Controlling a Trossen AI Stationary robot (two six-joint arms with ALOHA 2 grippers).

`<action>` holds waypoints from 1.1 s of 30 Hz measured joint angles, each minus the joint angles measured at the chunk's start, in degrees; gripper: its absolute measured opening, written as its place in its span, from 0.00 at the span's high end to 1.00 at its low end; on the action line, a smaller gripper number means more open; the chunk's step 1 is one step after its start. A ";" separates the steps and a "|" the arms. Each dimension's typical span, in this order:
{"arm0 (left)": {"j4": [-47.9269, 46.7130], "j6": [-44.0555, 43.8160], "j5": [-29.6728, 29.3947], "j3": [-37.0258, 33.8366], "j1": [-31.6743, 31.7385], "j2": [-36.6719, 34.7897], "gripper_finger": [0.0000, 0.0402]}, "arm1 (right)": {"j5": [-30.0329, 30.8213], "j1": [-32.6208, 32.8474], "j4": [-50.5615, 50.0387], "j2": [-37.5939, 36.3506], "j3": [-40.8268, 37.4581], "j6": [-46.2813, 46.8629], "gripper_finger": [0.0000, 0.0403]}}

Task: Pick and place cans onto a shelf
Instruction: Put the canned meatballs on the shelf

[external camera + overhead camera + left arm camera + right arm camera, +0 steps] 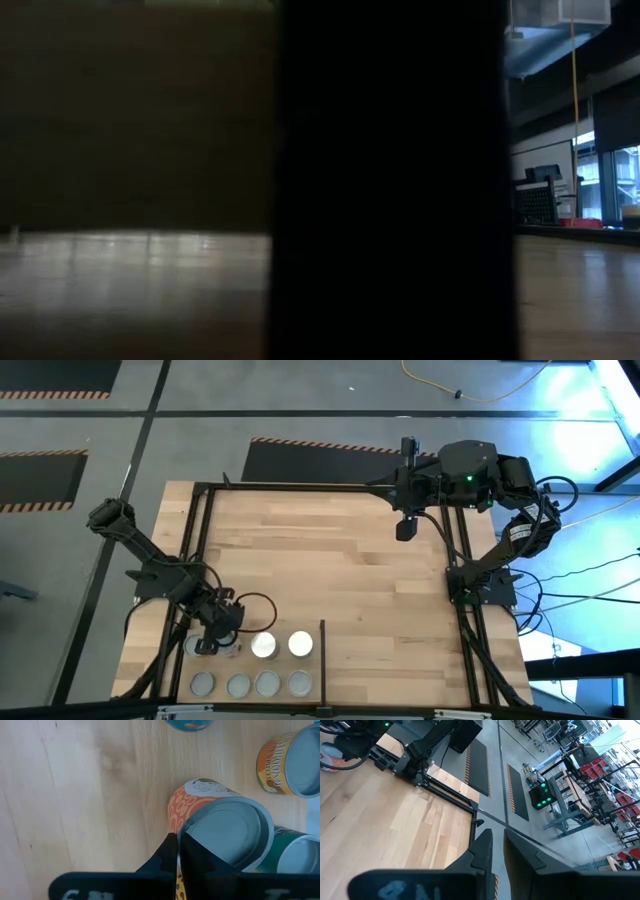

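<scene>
1. High view is looking straight down, taking in the whole table.
2. Low view is sitting at tabletop level, mostly blocked.
3. Left wrist is looking close down on cans, also showing in high view.
4. Right wrist is facing across the table toward the room.

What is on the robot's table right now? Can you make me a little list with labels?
table: wooden top with black frame
cans: eight upright cans in the near-left corner; two white-topped, four grey-topped in the front row
left gripper: over the orange-patterned can at that corner, fingers close together
right gripper: raised over the far side, away from the cans, holding nothing
divider bar: thin black bar right of the cans
</scene>
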 joint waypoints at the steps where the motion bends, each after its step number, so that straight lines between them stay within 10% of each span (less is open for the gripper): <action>1: 0.01 0.18 -0.14 0.00 0.00 0.14 1.00 | 0.00 -0.02 0.00 0.00 0.00 0.00 0.88; 25: 2.82 -3.25 4.32 0.61 0.13 -1.10 0.91 | 0.02 -0.01 0.00 0.00 0.00 0.04 0.88; 33: -1.64 -1.35 -7.42 6.99 0.76 -4.68 0.91 | 0.01 -0.01 -0.04 0.00 0.00 0.04 0.88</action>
